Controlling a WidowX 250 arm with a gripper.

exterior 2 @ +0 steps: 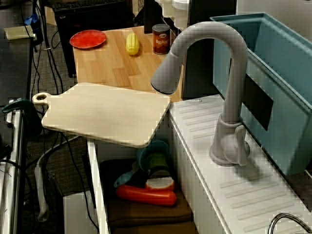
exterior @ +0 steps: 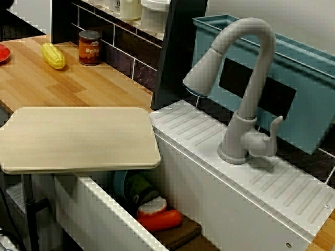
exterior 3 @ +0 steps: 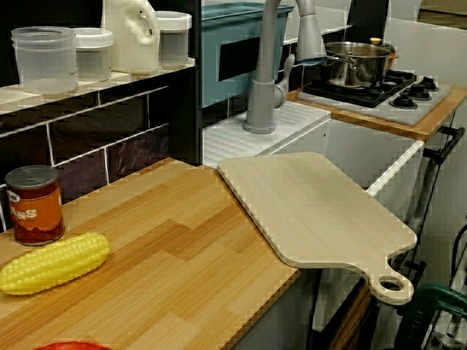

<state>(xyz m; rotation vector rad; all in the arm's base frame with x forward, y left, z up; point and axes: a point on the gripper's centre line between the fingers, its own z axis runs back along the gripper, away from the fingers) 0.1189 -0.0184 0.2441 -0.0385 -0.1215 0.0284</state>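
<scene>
Butcher-block counter and sink, bridged by wooden cutting board; no gripper in any view, so open or closed impossible to tell.
Board flat, one edge on counter, rest covering roughly half of sink. In open part: brown cloth, orange-red toy vegetable on top, teal cup behind. Toy corn and can close together on counter.
</scene>
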